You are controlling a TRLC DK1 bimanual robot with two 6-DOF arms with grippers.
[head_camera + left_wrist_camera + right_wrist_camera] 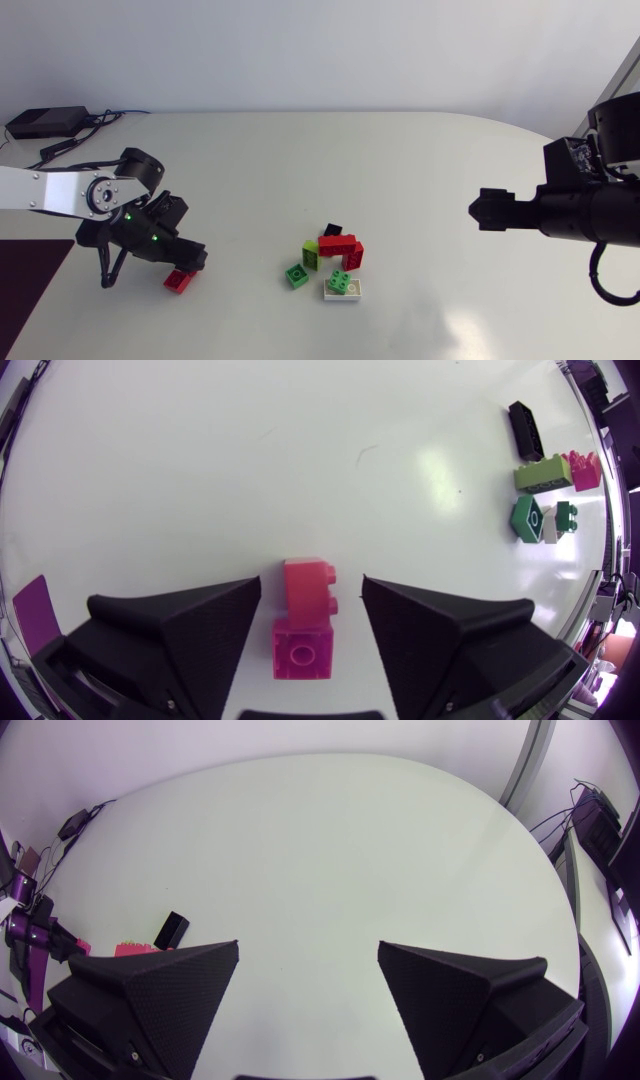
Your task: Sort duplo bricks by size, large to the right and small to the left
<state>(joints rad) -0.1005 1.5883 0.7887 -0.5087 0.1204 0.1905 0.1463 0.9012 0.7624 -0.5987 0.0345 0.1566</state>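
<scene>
**At eight o'clock on the table — a small red brick between spread jaws**

Over at the table's eight o'clock, seen from the head camera, the left gripper stands low around a small red brick. The left wrist view shows its jaws spread. A strip of bare table runs down each side of the brick, so neither of the fingers touches it. The brick rests on the table, well apart from the pile, which sits near the middle toward six o'clock. That pile holds a black brick, a large red brick, several green ones and a white one.

A small brick on the left is where the task wants it, so I read this step as a drop-off, with the arm's way out left to manage.

- Rise straight up first. The fingers flank the brick closely, and any sideways drift could nudge or tip it.
- Keep the jaws wide until the tips are above the brick's top.
- Only then swing toward the pile at about three o'clock from here.
- If the step is a pickup instead, centre the brick between the pads and close evenly, so it does not twist.

Away at three o'clock the right gripper hangs above the table with its jaws apart and nothing between them. It is well clear of the pile, so the two arms should not cross as long as only one goes to the middle.
</scene>
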